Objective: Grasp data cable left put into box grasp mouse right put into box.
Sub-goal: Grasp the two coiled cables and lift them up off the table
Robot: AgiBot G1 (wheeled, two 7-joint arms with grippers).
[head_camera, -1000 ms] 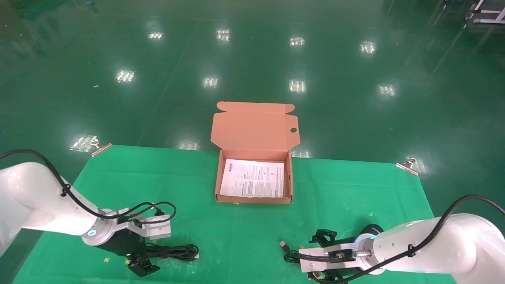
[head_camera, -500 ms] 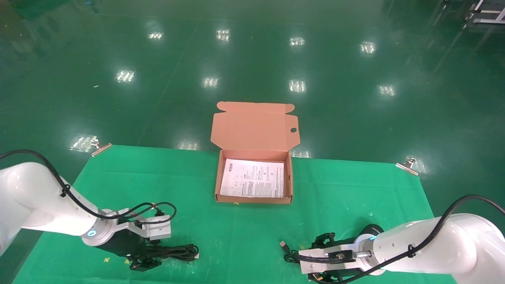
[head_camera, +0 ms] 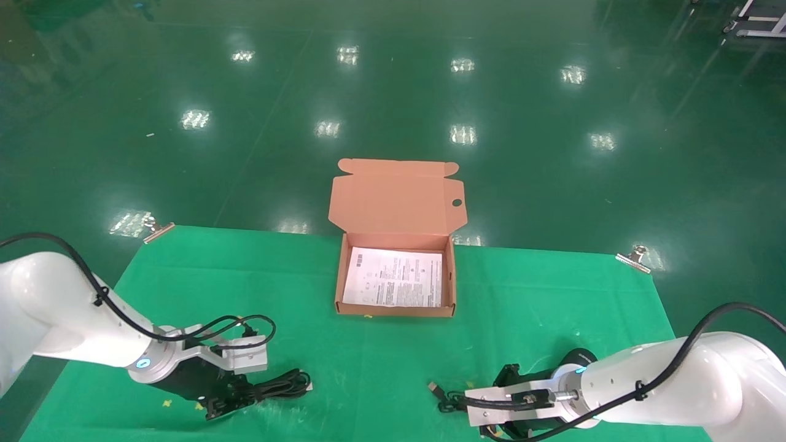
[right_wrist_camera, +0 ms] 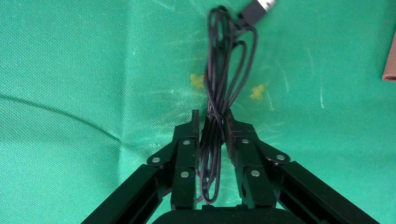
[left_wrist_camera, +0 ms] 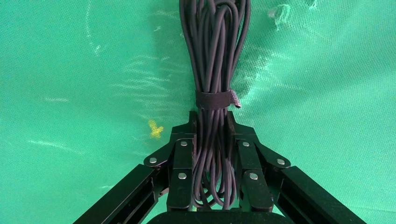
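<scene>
Left gripper [left_wrist_camera: 212, 158] pinches the data cable [left_wrist_camera: 212, 56]; right gripper [right_wrist_camera: 212, 154] clamps the mouse's cord [right_wrist_camera: 224, 74], details only wrist views reveal. The box [head_camera: 393, 310] lies open ahead, between them.

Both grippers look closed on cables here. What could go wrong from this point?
The right gripper is shut on the mouse's thin cord, not its body, so the mouse could dangle, swing or slip free on lifting. The left gripper pinches one end of the data cable; the long free loops may sag and catch the box wall instead of dropping inside.
</scene>
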